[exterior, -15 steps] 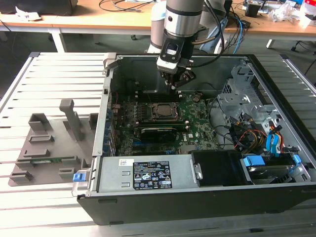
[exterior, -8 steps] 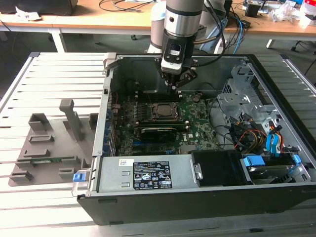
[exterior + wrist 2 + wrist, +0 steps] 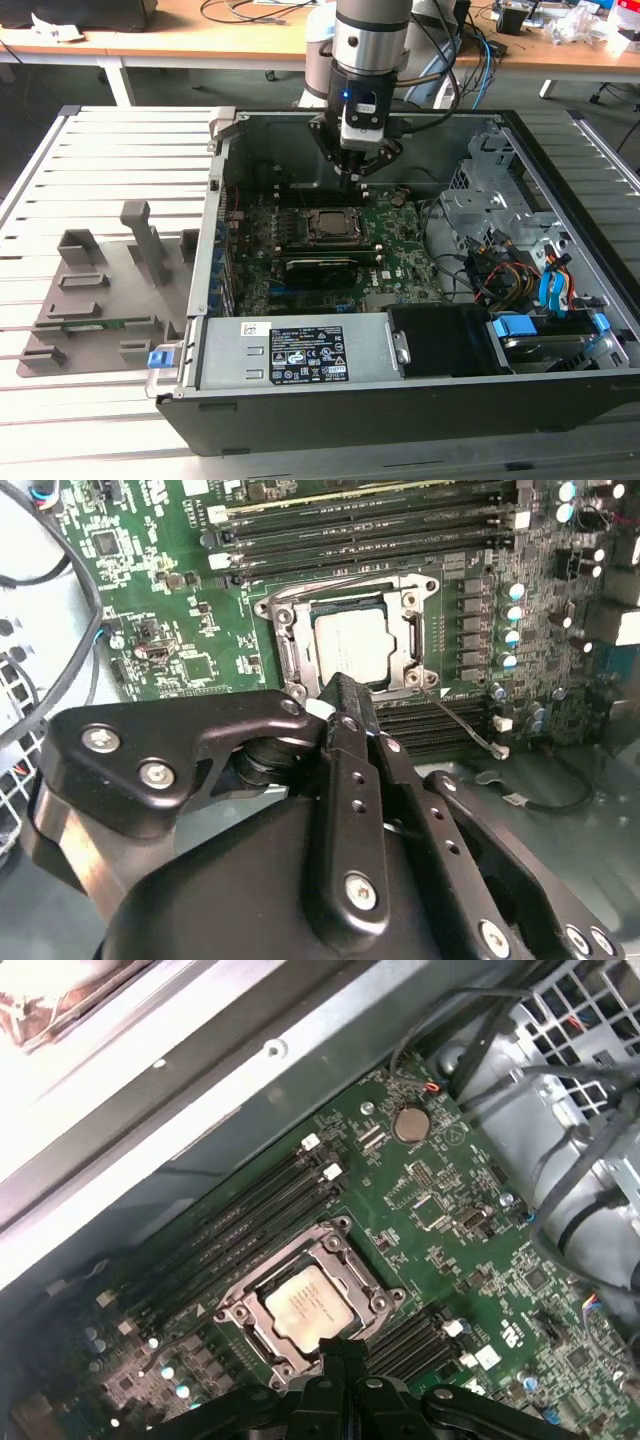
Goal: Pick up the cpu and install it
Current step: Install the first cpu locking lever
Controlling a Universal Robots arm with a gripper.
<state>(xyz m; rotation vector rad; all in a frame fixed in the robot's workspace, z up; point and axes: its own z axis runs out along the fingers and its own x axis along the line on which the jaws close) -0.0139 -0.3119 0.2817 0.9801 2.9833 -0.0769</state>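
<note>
Inside socket frame (image 3: 335,1242): flat silvery square cpu (image 3: 305,1305); claw (image 3: 343,1348) near, pinched closed, empty.

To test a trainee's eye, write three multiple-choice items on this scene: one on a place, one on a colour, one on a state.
1. Where does the chip lie?
A. on the slatted table
B. in the socket on the circuit board
C. on a desk at the back

2. What colour is the circuit board?
A. blue
B. red
C. green

3. How is the computer case?
A. open, its inside exposed
B. shut with a panel
C. wrapped in plastic

Answers:
1 B: both wrist views show the silvery chip framed by the socket.
2 C: the board is green in every view.
3 A: the exterior view looks straight in at the board and cables.
</note>
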